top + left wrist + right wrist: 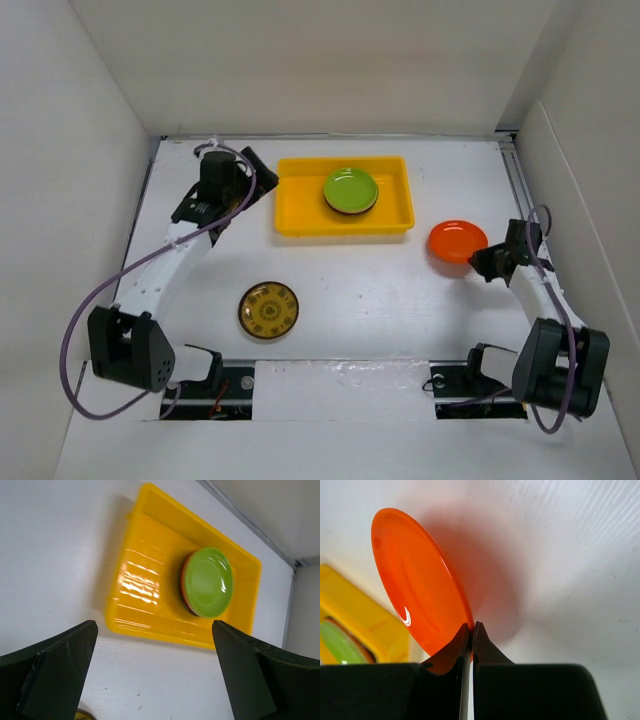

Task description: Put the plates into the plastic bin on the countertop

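An orange plate [457, 240] is held above the white countertop [380, 300] right of the yellow plastic bin [300, 215]. My right gripper [487, 262] is shut on this plate's near rim; in the right wrist view the orange plate [417, 580] sits pinched between the jaws of the right gripper [472, 626]. A green plate [351, 189] tops a stack inside the bin, seen too as the green plate [207, 582] in the bin [145, 610]. A brown-gold patterned plate [268, 309] lies on the countertop. My left gripper [252, 165] hangs open by the bin's left end, and the left gripper [155, 655] holds nothing.
White walls close in the countertop on the left, back and right. Both arm bases [140, 350] sit at the near edge, with a purple cable [75, 330] looping off the left arm.
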Available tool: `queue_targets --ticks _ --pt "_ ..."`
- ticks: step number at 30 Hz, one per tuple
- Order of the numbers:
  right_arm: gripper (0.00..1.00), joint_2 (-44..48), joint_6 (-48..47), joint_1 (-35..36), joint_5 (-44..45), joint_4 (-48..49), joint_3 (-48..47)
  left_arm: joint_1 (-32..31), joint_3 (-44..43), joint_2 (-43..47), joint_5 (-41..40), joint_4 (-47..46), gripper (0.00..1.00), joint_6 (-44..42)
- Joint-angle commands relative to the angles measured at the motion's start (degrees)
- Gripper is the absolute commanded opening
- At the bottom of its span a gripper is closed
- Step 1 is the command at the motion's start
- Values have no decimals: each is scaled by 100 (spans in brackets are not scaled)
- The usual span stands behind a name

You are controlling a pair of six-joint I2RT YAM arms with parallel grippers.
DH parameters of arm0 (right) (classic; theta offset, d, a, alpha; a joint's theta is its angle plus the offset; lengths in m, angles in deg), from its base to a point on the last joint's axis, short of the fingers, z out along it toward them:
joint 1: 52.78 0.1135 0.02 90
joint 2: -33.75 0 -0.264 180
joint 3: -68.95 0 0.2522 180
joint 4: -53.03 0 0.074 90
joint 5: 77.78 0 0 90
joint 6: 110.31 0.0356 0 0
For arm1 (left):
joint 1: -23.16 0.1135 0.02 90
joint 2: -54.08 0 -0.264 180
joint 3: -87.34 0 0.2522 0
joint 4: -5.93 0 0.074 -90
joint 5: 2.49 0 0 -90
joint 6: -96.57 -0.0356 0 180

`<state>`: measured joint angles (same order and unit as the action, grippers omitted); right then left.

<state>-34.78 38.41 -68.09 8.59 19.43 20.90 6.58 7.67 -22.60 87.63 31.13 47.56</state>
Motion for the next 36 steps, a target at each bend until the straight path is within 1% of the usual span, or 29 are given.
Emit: queue_targets --ticks 1,2,3,4,5,6,7,8,9,10,11,12,14,15,16,18,19,24,26,28,29,30,32,35,36 --pt "0 786 219 -51 592 -310 -753 181 393 986 -1098 531 100 400" --pt "0 876 219 -51 505 -136 -834 181 516 1137 -1606 682 100 583" --pt "0 877 219 -51 331 -13 -930 181 805 1286 -1803 814 100 664" --pt "0 877 219 140 259 128 -1157 181 964 1575 -1979 1025 100 760" --pt "0 764 45 273 128 286 -1273 181 1140 1726 -2103 1027 100 831" --pt "0 588 -26 396 -13 287 -1422 181 1455 1866 -2278 1027 100 831" --pt "0 395 -114 745 -240 409 -1589 181 1571 1981 -2358 1114 100 892" --pt "0 167 -246 949 -434 523 -1886 181 1651 2165 -2359 1167 100 893" --pt "0 -375 -456 1134 -566 525 -2081 233 1712 2236 -2411 1237 100 893" --pt "0 -667 -588 1327 -898 577 -2256 234 1713 2237 -2411 1238 100 893" --pt "0 -975 -746 1686 -1093 673 -2650 234 1713 2289 -2272 1238 100 684" --pt "0 -1561 -965 1863 -1156 674 -2871 304 1713 2290 -2149 1238 100 543" --pt "0 -2074 -1213 2223 -1261 534 -3293 471 1494 2158 -1606 1238 100 201" --pt "0 -2277 -1214 2295 -1262 533 -3617 541 1415 1958 -1264 1125 100 -376" --pt "0 -2592 -1309 2348 -1358 533 -3751 698 1162 1799 -642 1123 100 -625" --pt "0 -2840 -1310 2409 -1507 708 -4014 700 836 1326 -522 1507 100 -864" --pt "0 -3085 -1310 2410 -1595 709 -4120 700 738 1253 -461 1510 100 -1022" --pt "0 -3719 -1363 2761 -1351 508 -4885 700 685 1323 -337 1510 100 -1269" --pt "8 -3982 -1363 2823 -1350 445 -5140 700 632 1323 -389 1598 100 -1322" --pt "11 -4124 -1302 2884 -1280 445 -5246 700 632 1323 -468 1598 100 -1410" --pt "15 -4185 -1302 2885 -1280 445 -5386 700 693 1375 -469 1598 100 -1471" --pt "25 -4308 -1249 2885 -1280 445 -5465 700 763 1376 -469 1598 100 -1471" --pt "54 -4362 -1301 3016 -1210 70 -5763 700 764 1436 -521 1598 100 -1471" --pt "67 -4116 -1415 3183 -737 -169 -5765 831 825 1437 -531 1598 100 -1524" --pt "67 -4011 -1416 3236 -639 -222 -5643 919 878 1437 -452 1537 100 -1594"
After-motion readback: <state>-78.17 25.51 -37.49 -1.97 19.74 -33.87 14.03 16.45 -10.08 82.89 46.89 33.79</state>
